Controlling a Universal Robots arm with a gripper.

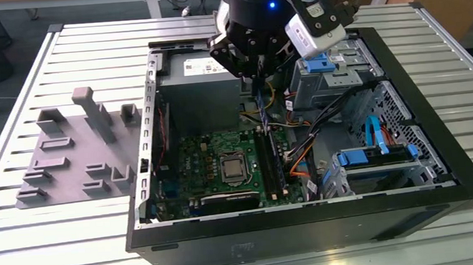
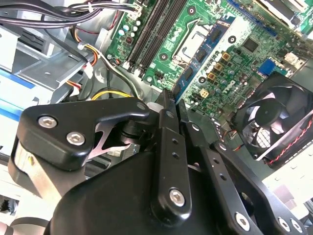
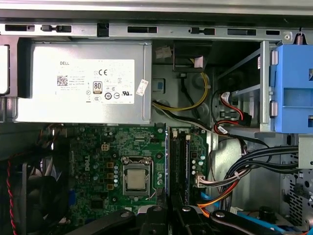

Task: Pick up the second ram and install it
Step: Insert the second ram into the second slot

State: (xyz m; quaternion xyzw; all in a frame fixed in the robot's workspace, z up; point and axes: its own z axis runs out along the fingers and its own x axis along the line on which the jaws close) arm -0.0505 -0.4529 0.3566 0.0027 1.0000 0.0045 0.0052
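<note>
In the exterior view my gripper (image 1: 255, 75) hovers over the open computer case (image 1: 439, 174), above the back end of the motherboard (image 1: 214, 165). It is shut on the second ram (image 1: 258, 99), a thin stick hanging edge-down from the fingers. The second wrist view has the black fingers (image 2: 166, 127) pinching the ram's blue edge (image 2: 182, 90). Seen edge-on in the first wrist view, the ram (image 3: 167, 156) is a thin line just beside the long black slots (image 3: 183, 161). It is held above the board, apart from the slots (image 1: 270, 161).
A grey holder tray (image 1: 71, 156) lies on the slatted table at the exterior view's left. Inside the case are the power supply (image 3: 83, 81), the processor (image 3: 136, 178), a fan (image 2: 274, 117), cable bundles (image 3: 254, 161) and blue drive caddies (image 1: 372, 154).
</note>
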